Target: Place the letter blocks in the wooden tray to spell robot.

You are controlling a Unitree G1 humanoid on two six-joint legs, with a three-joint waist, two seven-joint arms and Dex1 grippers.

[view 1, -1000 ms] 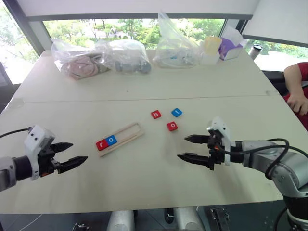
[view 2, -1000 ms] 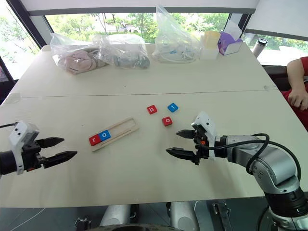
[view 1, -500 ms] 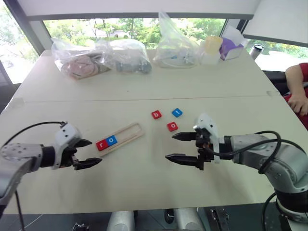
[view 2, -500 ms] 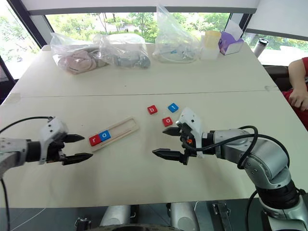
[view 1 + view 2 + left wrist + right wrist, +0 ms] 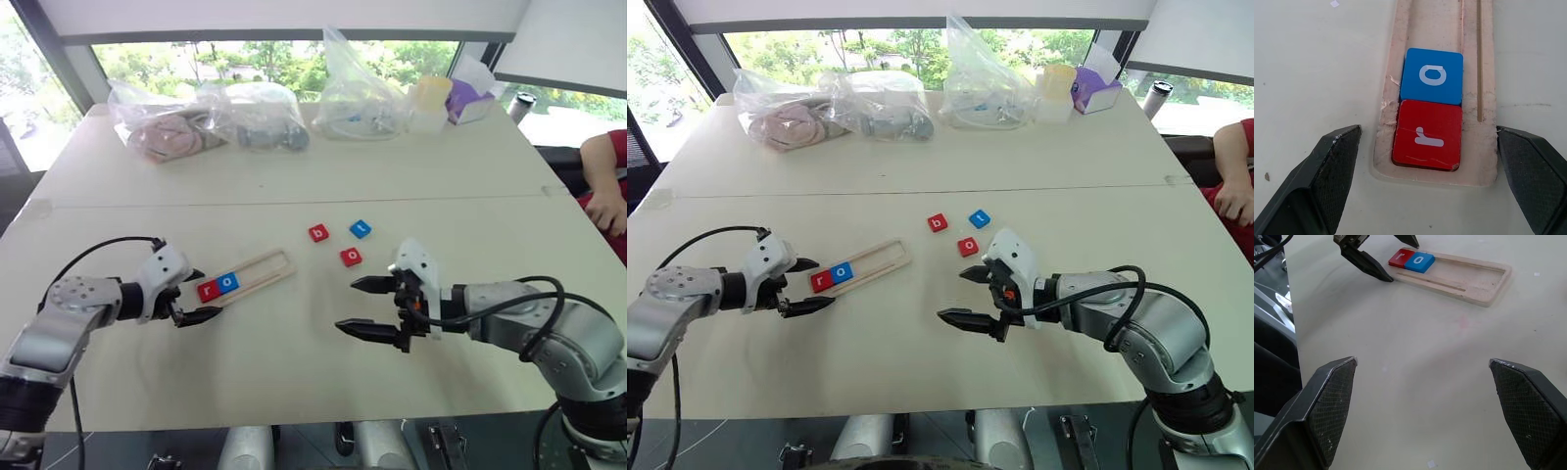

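Observation:
The wooden tray lies slanted left of the table's middle. A red "r" block and a blue "o" block sit side by side at its left end. My left gripper is open, one finger on each side of that end, next to the "r" block. Three loose blocks lie to the right of the tray: a red "b", a blue "t" and a red "o". My right gripper is open and empty, just below the red "o", pointing left toward the tray.
Clear plastic bags with things inside line the table's far side. Beside them stand a yellow-lidded container, a purple box and a cup. A person's arm in a red sleeve shows at the right edge.
My left gripper has moved right and forward from the table's left side up to the tray's left end. My right gripper has shifted a little to the left. The blocks have not moved.

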